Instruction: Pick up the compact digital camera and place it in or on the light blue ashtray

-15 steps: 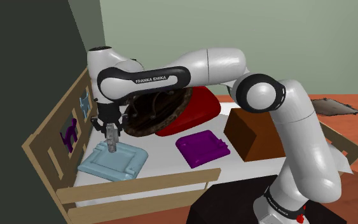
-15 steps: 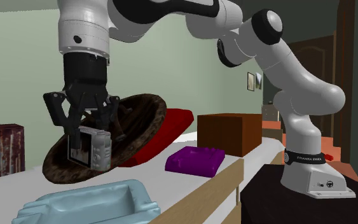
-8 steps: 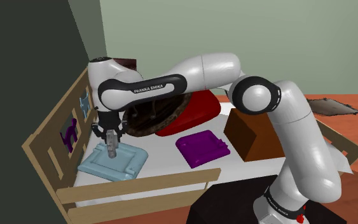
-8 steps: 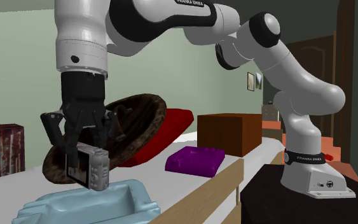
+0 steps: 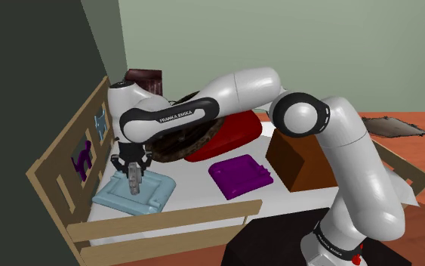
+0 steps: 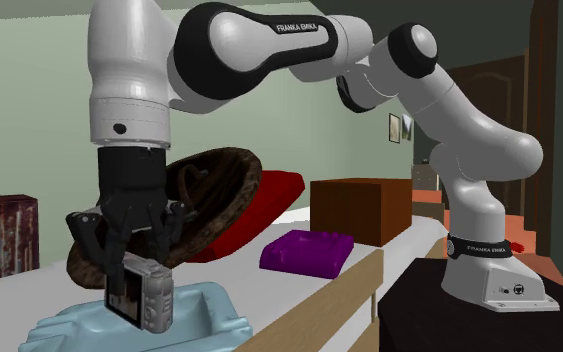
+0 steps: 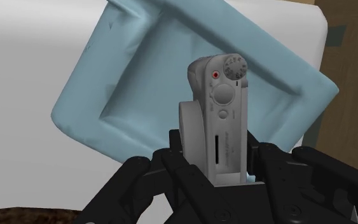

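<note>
My black gripper [image 5: 133, 168] [image 6: 134, 270] [image 7: 212, 168] is shut on a small silver-grey digital camera [image 5: 133, 178] [image 6: 141, 297] [image 7: 217, 114], clasping its upper end. The camera hangs tilted over the hollow of the light blue square ashtray [image 5: 133, 192] [image 6: 209, 312] [image 7: 139, 70], which lies on the white surface near the wooden rail. In the second exterior view the camera's lower edge reaches down inside the ashtray's rim. Whether it touches the ashtray's floor I cannot tell.
A dark brown round hat-like object [image 5: 184, 136] [image 6: 224, 195] leans just behind the gripper, with a red cushion [image 5: 233, 130] behind it. A purple tray [image 5: 238, 175] and a brown box [image 5: 297, 157] lie toward the stand. Wooden rails [image 5: 67, 162] [image 5: 165, 223] border the surface.
The gripper has come down with the camera, from above the ashtray to within its rim. The grip has stayed shut on the camera.
</note>
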`<state>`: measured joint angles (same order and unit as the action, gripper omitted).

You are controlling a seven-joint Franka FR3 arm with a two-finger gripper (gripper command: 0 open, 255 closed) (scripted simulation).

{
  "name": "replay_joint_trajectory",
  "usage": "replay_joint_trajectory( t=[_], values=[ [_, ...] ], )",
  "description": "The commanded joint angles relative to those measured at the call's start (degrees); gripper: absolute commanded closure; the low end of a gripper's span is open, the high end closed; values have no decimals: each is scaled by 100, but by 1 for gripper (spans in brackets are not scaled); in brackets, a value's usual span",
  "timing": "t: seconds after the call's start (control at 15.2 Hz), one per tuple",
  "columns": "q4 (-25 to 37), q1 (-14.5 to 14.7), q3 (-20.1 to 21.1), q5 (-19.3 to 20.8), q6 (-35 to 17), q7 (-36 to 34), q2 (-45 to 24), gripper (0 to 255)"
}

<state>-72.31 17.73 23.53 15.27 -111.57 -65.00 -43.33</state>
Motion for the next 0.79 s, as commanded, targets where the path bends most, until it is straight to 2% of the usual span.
replay_joint_trajectory(
  t=[0.0,0.4,0.46,0.73],
  values=[
    [-14,3,-4,7,-37,-5,-18,255],
    [-14,3,-4,7,-37,-5,-18,255],
    [-14,3,-4,7,-37,-5,-18,0],
    [-13,3,-4,7,-37,-5,-19,0]
  ],
)
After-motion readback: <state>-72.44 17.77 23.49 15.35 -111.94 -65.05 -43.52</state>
